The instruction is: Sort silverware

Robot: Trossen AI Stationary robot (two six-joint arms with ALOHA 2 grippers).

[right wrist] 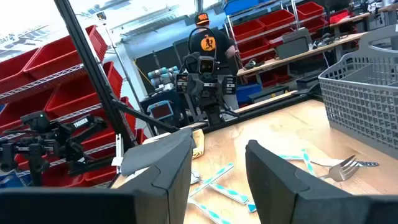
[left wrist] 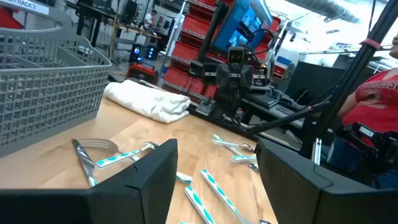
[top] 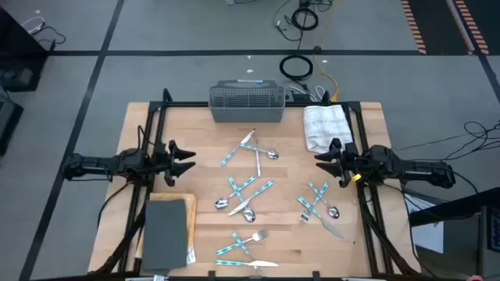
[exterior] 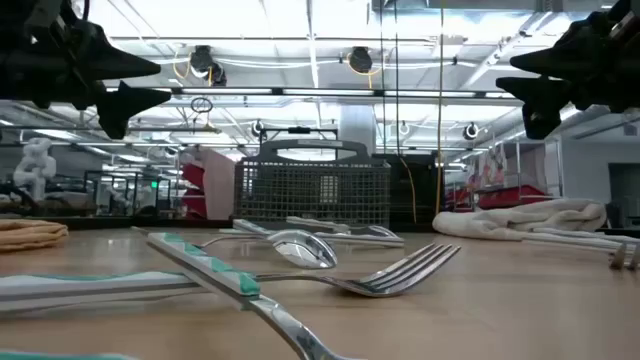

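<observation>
The silverware, small pieces with blue-and-white handles, lies scattered flat on the wooden table [top: 211,140]: one cluster [top: 251,150] near the basket, one [top: 244,195] in the middle, one [top: 316,204] at the right, one [top: 246,248] by the near edge. In the low view a fork [exterior: 400,272] and a spoon [exterior: 300,248] lie closest. My left gripper [top: 192,158] hovers open above the table's left side, pointing toward the middle. My right gripper [top: 319,161] hovers open at the right, facing it. Neither has anything between its fingers [left wrist: 155,174] [right wrist: 168,162].
A grey mesh basket [top: 246,101] stands at the far edge, centre. A white folded towel [top: 326,125] lies at the far right. A dark grey slab [top: 166,232] on a wooden board sits at the near left. A person in red [left wrist: 379,106] stands beyond the table.
</observation>
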